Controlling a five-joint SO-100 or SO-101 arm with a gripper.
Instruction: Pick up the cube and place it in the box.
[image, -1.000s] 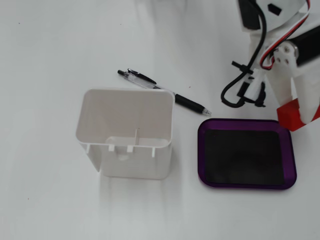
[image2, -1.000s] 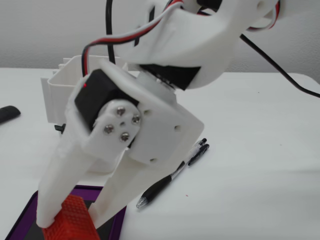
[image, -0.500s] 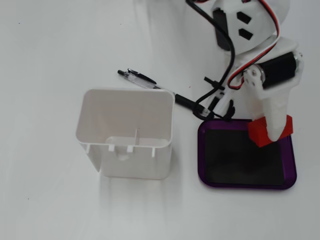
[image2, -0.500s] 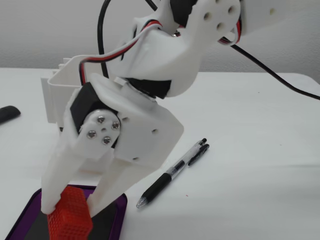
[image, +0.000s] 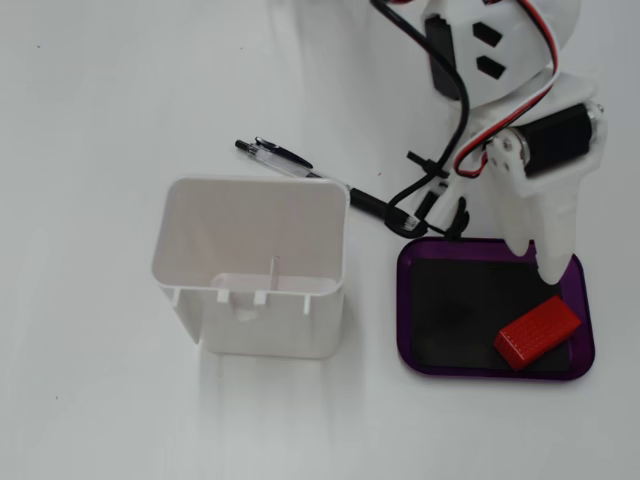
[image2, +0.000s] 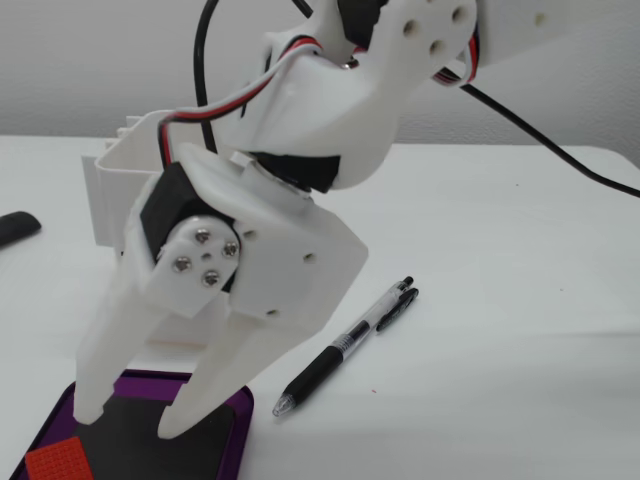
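The small red ribbed plastic cube (image: 537, 332) lies inside the shallow purple box (image: 408, 300), propped on the rim at one corner. The white claw (image2: 125, 418) hangs above, fingers apart and empty. A careless retreat could clip the cube and knock it onto the table.

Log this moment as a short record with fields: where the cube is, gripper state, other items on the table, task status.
cube: red cube lies on the black floor of the purple box, in the corner nearest the bottom right of the fixed view from above
gripper: gripper open, empty, fingertips over the box, apart from the cube
other items: white container beside the box; pen on the table behind the container
task status: cube appears placed; gripper not holding it
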